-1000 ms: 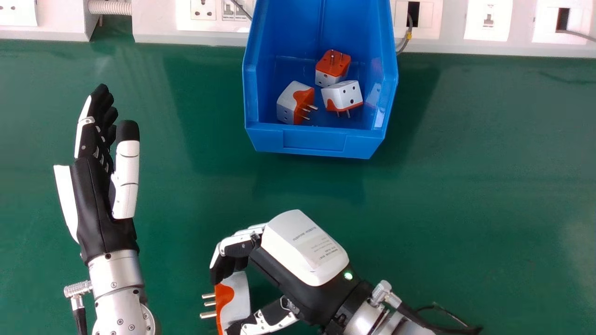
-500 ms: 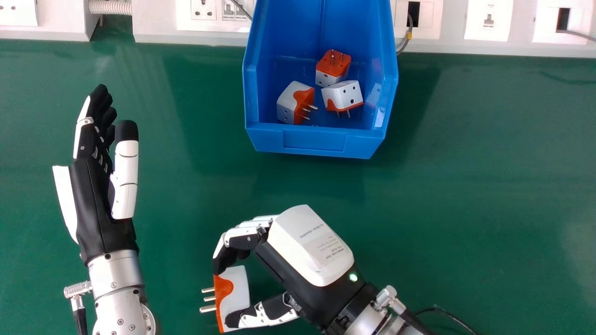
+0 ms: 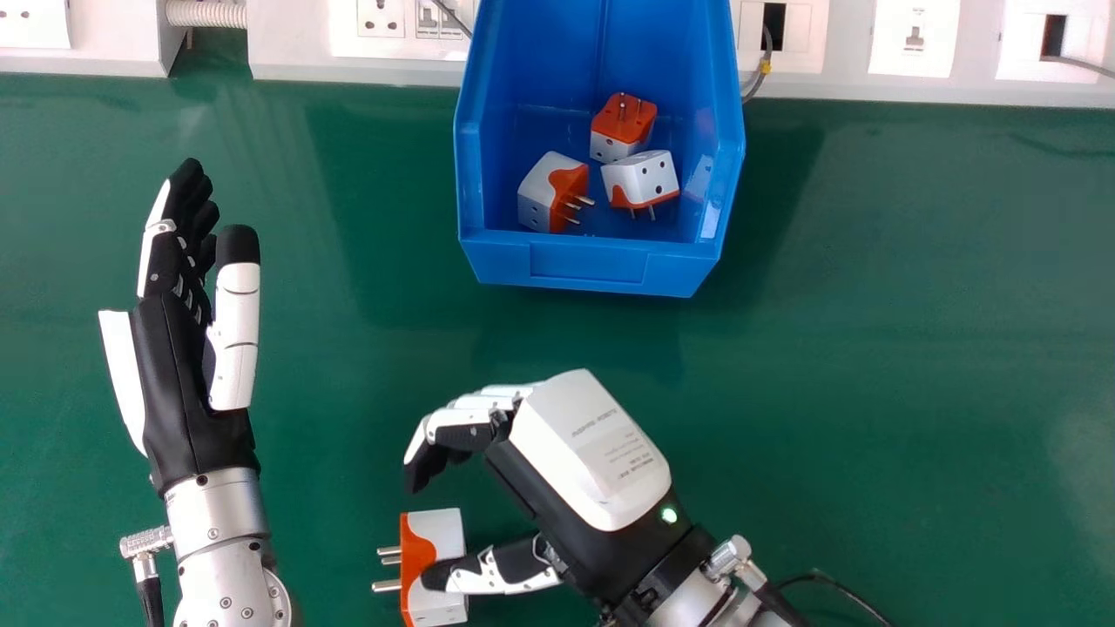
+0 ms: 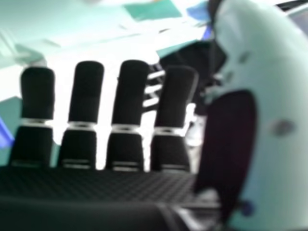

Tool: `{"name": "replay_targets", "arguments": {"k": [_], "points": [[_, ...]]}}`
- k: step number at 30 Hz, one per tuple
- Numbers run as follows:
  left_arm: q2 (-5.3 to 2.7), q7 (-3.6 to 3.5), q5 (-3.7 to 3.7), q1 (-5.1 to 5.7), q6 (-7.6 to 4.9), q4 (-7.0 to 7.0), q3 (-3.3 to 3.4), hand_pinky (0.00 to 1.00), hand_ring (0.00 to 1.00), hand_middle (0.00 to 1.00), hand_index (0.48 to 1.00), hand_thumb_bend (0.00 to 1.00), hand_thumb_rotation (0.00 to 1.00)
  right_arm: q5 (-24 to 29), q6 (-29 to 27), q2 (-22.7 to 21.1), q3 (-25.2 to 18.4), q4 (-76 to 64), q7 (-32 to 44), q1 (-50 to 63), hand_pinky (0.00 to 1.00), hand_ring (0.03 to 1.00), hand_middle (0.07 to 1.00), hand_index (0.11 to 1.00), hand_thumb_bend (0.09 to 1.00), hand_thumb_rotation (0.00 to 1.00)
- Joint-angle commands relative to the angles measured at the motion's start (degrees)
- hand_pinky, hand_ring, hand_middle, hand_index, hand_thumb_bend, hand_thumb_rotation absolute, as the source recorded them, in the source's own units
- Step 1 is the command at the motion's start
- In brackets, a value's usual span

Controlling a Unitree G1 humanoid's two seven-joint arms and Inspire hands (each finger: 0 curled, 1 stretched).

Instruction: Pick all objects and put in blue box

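In the head view my right hand (image 3: 575,461) is low in the centre, its fingers loosely bent and parted from an orange-and-white plug adapter (image 3: 440,535). The thumb overlaps the adapter's white side, and its pins point left. In the right hand view that hand (image 4: 131,96) has its fingers spread and the thumb at the side. My left hand (image 3: 179,374) rests open at the left. The blue box (image 3: 588,266) at the top centre holds a left adapter (image 3: 542,193), a right adapter (image 3: 645,174) and a rear adapter (image 3: 623,124).
A green table (image 3: 871,348) lies beneath everything. White socket panels (image 3: 915,39) run along its far edge behind the box. A black cable (image 3: 836,583) trails beside my right wrist.
My right fingers have lifted away from the adapter, and the hand has shifted slightly up and right. The adapter has turned a little. The left hand has hardly moved.
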Motion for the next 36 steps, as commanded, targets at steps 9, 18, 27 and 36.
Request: {"name": "replay_targets", "arguments": {"k": [9,18,27,36], "points": [[0.14,0.32,0.79,0.3,-0.8,-1.06,-0.33,0.9,0.89,0.9,0.869,0.71,0.86,1.69,-0.16,-0.22,1.56,-1.19,7.07,-0.72,0.37,0.508,0.523,0.48,0.497,0.0],[0.28,-0.05,0.48,0.3,-0.96,-0.85,-0.38,0.9,0.89,0.9,0.869,0.71,0.86,4.02,1.41,-0.94,0.71,-4.25,16.36,0.71,0.42,0.564,0.587,0.548,0.586,0.06],[0.3,-0.19,0.47,0.35,-1.06,-0.63,-0.32,0.9,0.89,0.9,0.869,0.71,0.86,4.07,2.91,-0.46,0.7,-4.68,17.25,1.45,0.72,0.822,0.831,0.815,0.832,0.34],[0.24,-0.1,0.66,0.49,-0.81,-0.99,-0.42,0.9,0.9,0.91,0.871,0.71,0.86,3.57,4.81,-0.68,0.94,-6.28,18.22,1.96,0.92,0.963,0.965,0.962,0.966,0.52]]}}
